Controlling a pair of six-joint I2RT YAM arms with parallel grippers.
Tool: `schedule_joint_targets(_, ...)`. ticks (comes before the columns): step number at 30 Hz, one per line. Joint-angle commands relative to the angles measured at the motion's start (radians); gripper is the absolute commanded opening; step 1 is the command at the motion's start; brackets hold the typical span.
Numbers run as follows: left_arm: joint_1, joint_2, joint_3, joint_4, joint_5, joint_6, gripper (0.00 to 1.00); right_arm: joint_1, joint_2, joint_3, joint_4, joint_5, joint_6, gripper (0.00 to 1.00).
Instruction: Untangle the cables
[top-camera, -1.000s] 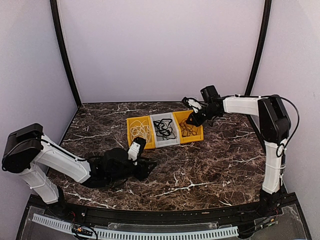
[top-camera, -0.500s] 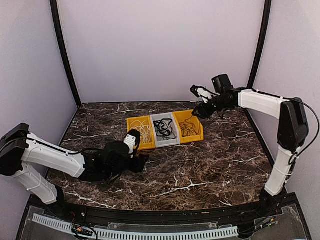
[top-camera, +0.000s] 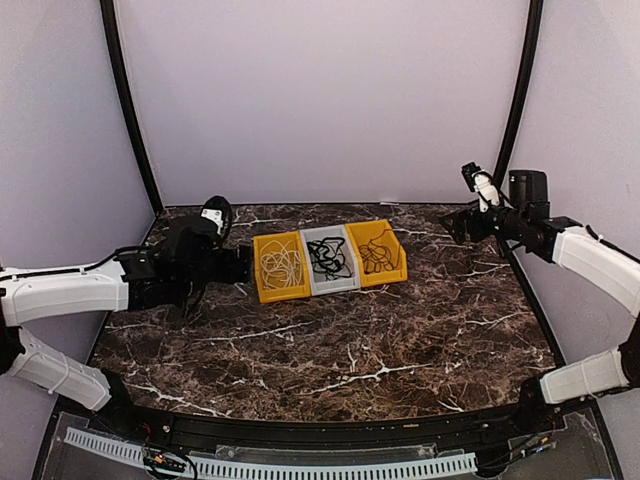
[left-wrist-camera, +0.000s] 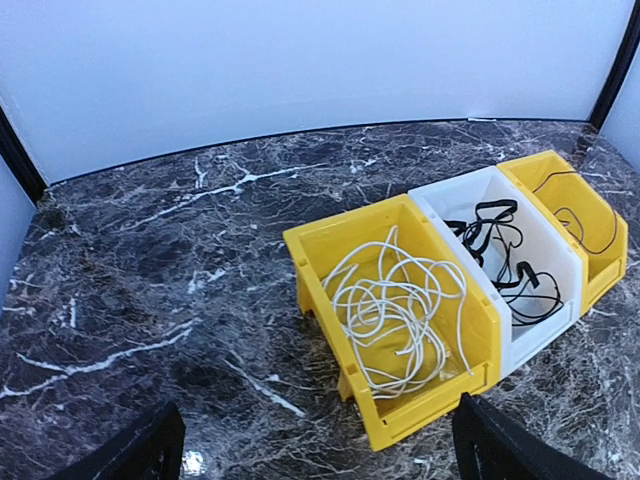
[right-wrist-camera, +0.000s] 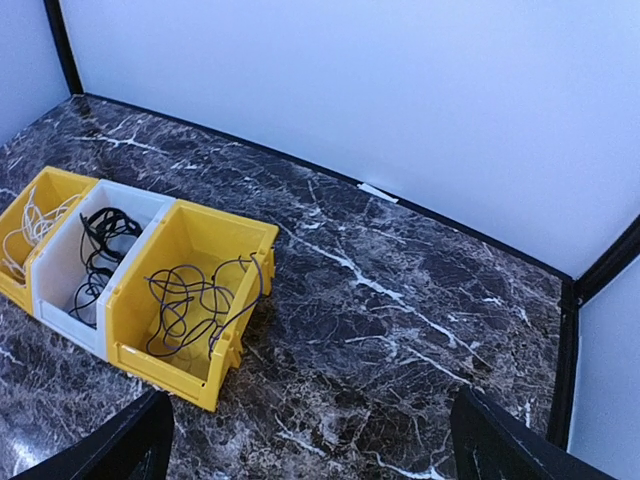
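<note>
Three bins (left-wrist-camera: 340, 226) are holding white cable (left-wrist-camera: 395, 320), black cable (left-wrist-camera: 500, 262), brownish cable (right-wrist-camera: 195, 295) separately; you're hovering left gripper (left-wrist-camera: 318, 455), right gripper (right-wrist-camera: 310, 440) spread wide, empty.

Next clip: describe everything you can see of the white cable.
The white cable is one thin, flexible cord with a smooth, plastic-looking sheath. It lies slack in loose, overlapping loops on the floor of the yellow bin at the left end of the three-bin row, and one loop reaches toward the back wall. It touches only that bin. It is apart from the black cable, which lies in the neighbouring white bin. Its ends and plugs cannot be made out.
</note>
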Motion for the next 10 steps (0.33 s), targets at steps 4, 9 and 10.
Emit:
schedule_joint_targets(4,0.146,-0.042,0.144,-0.177,0.028,0.149,0.99,-0.032,-0.099,-0.054,0.146,0.135,0.082,0.99)
schedule_joint_targets(9,0.184,-0.088,0.094,-0.074,0.051,0.238,0.99,-0.081,-0.109,-0.055,0.146,0.04,0.09,0.98)
schedule_joint_targets(10,0.185,-0.095,0.056,-0.04,0.058,0.241,0.99,-0.083,-0.109,-0.066,0.153,0.031,0.09,0.99)
